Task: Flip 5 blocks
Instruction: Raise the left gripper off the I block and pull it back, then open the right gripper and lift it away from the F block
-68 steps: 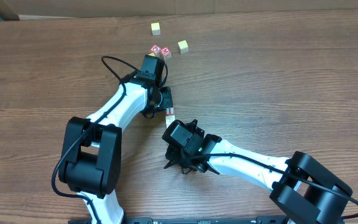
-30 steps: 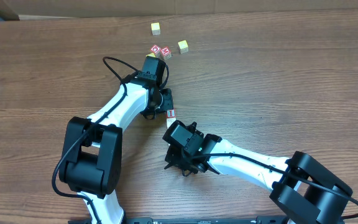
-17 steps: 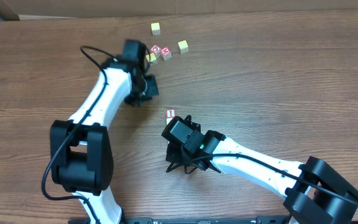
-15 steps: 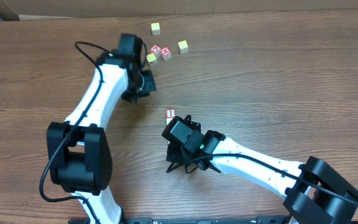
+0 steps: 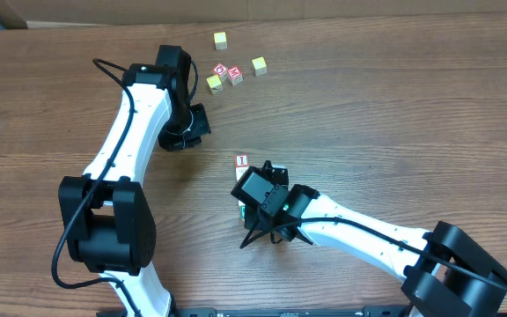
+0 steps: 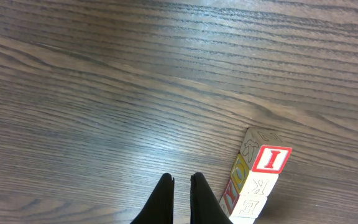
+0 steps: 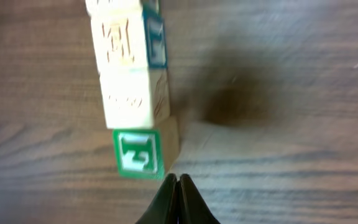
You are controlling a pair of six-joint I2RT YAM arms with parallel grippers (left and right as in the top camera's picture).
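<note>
Toward the near middle of the counter (image 5: 394, 114), right claw (image 7: 177, 185): fingers pressed flat together, nothing between them, tips just beside the near corner of the green-faced block (image 7: 138, 153); contact there impossible to judge. Beyond that block, a straight row running away from the claw: a pale block (image 7: 134, 99) touching the green one, then a second pale one with a blue side (image 7: 128, 43), then only the edge of another at the top of the wrist view. From overhead, most of this row hidden under the right wrist, with the red-and-white I block (image 5: 241, 161) clear at its far end. Farther back and to the left, left claw (image 6: 180, 190): closed to a thin slit, empty, over bare wood, near the row but apart from it. From its wrist camera, the I block off to the right, pale faces lined up against it. At the far side, well apart from the row, three yellow cubes (image 5: 221, 40) and, between them, two red-faced cubes (image 5: 221, 70) touching each other.
</note>
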